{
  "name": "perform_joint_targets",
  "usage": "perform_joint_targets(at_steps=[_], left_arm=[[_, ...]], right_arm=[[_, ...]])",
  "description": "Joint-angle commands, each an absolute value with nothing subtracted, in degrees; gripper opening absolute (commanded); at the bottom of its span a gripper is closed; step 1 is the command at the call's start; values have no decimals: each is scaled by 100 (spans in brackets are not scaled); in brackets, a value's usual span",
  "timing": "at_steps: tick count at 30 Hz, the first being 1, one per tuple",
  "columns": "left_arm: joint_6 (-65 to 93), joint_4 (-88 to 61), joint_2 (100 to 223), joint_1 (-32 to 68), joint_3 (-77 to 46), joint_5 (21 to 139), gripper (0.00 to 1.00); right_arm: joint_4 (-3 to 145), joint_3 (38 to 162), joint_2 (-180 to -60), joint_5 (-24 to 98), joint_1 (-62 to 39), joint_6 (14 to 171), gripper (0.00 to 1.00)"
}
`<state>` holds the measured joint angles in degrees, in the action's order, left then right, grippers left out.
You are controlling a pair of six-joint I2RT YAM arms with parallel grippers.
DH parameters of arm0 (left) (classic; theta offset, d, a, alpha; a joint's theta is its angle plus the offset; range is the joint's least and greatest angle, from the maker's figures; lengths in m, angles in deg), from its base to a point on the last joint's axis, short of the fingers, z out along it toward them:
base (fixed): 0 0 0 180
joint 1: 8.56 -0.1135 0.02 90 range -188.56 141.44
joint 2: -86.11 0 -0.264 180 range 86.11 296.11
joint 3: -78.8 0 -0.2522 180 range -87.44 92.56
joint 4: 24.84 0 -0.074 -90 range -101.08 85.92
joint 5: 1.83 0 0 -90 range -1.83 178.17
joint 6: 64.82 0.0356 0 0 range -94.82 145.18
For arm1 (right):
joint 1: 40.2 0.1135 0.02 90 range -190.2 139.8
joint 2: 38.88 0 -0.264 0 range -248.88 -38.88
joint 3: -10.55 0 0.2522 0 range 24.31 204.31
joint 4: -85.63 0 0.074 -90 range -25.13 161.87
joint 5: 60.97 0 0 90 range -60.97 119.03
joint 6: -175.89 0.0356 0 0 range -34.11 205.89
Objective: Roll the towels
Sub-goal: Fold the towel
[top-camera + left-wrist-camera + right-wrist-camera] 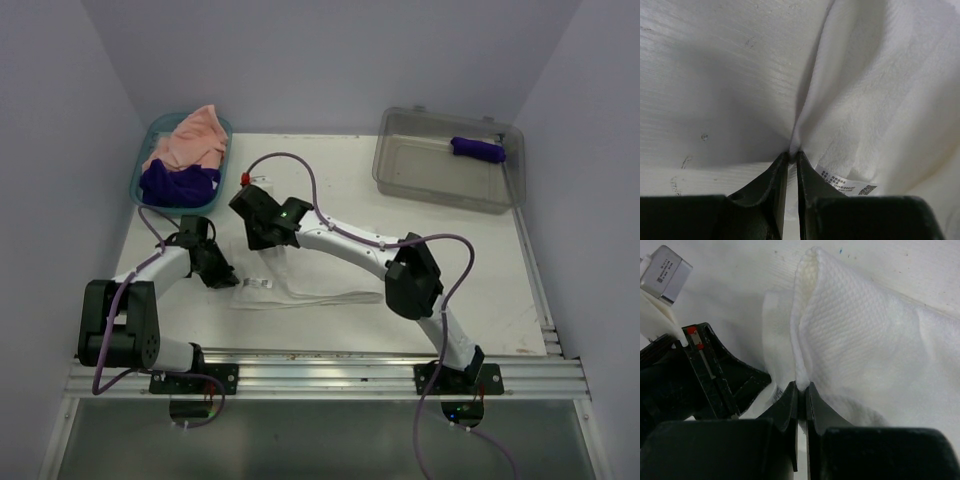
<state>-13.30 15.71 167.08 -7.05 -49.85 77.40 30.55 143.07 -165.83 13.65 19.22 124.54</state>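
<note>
So the whole thing hinges on how the white towel is lying. It's folded into a broad rectangle on the table, around the left-middle, with its long axis running left to right. Both grippers are bunched up at the towel's left end, and the rest of the cloth trails off toward the robot's right.

The left gripper has its jaws nearly together, with just a sliver of gap, and a pinch of the towel's edge caught between the tips. The care label sits right beside it. The right gripper is squeezed tight on a raised fold of the same towel, close to the left one. That arm reaches right across the table to get there, so its elbow hangs over the far end of the towel.

My guess is the roll has to start at this left end and travel rightward along the towel. Both pinches would need to turn together or the roll goes crooked.

Other towels, for context: a peach one and a purple one are heaped in the teal basket at the back left. A rolled purple one is lying in the clear bin at the back right.
</note>
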Motion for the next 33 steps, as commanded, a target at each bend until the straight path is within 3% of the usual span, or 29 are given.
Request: perform_joint_targets(at_steps=[1, 17, 33], left_arm=[[-1271, 1608, 16838, -707, -5255, 8078, 16], [-1323, 1547, 16891, -716, -5325, 8131, 17], [-1253, 1669, 16873, -716, -5273, 8350, 17]], right_arm=[[3328, 14551, -16860, 1522, 1991, 12605, 0], [3751, 15122, -17801, 2375, 2158, 12781, 0], [3970, 14376, -17028, 2034, 2167, 12799, 0]])
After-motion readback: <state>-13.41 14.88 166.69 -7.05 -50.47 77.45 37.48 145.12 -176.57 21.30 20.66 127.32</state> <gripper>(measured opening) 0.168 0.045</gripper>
